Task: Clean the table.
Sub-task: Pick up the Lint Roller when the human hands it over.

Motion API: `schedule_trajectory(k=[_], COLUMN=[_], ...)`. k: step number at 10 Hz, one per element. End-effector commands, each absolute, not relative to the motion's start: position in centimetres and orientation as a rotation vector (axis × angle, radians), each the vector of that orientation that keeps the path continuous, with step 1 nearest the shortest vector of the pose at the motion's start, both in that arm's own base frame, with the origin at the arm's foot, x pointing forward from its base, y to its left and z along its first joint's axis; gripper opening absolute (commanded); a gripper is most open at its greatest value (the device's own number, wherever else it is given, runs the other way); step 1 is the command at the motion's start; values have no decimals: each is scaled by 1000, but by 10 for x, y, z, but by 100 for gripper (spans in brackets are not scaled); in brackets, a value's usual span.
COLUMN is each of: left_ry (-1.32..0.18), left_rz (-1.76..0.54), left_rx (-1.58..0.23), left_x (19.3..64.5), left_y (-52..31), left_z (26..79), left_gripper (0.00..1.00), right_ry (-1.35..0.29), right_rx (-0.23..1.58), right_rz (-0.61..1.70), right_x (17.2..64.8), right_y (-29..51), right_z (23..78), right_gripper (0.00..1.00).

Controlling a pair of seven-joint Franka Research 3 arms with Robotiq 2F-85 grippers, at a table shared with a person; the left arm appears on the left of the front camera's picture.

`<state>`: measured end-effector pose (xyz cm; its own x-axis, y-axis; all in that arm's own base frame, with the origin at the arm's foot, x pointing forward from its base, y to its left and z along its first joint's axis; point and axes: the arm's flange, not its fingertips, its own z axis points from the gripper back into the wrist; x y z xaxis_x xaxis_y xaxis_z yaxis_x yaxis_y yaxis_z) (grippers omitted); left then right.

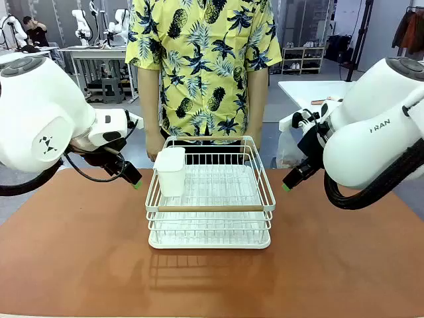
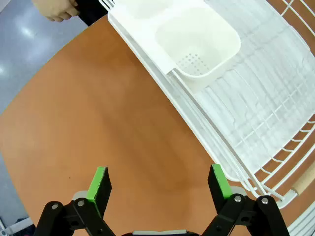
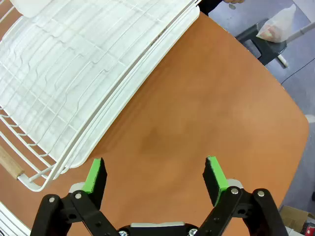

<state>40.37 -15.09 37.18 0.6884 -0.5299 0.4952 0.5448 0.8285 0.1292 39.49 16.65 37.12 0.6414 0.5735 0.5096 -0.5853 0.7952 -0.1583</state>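
The reddish-brown table (image 1: 79, 252) carries a white wire dish rack (image 1: 209, 199) on a white tray at its middle, with a white cutlery cup (image 1: 170, 171) hung on the rack's left side. My left gripper (image 1: 134, 179) hovers open above the table, left of the rack; its wrist view shows the gripper (image 2: 160, 179) over bare tabletop (image 2: 98, 113) beside the rack (image 2: 256, 98) and cup (image 2: 199, 42). My right gripper (image 1: 289, 183) hangs open to the right of the rack; its wrist view shows this gripper (image 3: 155, 174), empty, over bare table (image 3: 206, 113).
A person in a yellow patterned shirt (image 1: 202, 66) stands at the far edge behind the rack, hands near its back rim. A hand (image 2: 56, 9) shows past the table's edge. A plastic bag (image 3: 278, 27) sits on a stool beyond the right edge.
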Motion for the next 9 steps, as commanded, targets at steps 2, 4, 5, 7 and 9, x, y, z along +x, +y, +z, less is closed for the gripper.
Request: schedule_trajectory(k=[2, 4, 5, 7, 9], left_ry=[-545, -545, -545, -545, -545], left_rz=[-602, -602, -602, -602, -602], left_rx=[-29, -29, -29, -29, -29], left_x=[404, 404, 404, 404, 404], left_y=[-151, -151, -151, -151, -151], left_z=[372, 372, 372, 372, 372], left_gripper=[100, 100, 100, 100, 100], right_ry=[-573, -573, -573, -573, -573], right_rx=[22, 22, 22, 22, 22], right_rz=[661, 661, 661, 661, 661], right_x=[395, 395, 395, 395, 395], right_y=[166, 166, 166, 166, 166], right_z=[371, 371, 371, 371, 371], right_gripper=[100, 100, 100, 100, 100])
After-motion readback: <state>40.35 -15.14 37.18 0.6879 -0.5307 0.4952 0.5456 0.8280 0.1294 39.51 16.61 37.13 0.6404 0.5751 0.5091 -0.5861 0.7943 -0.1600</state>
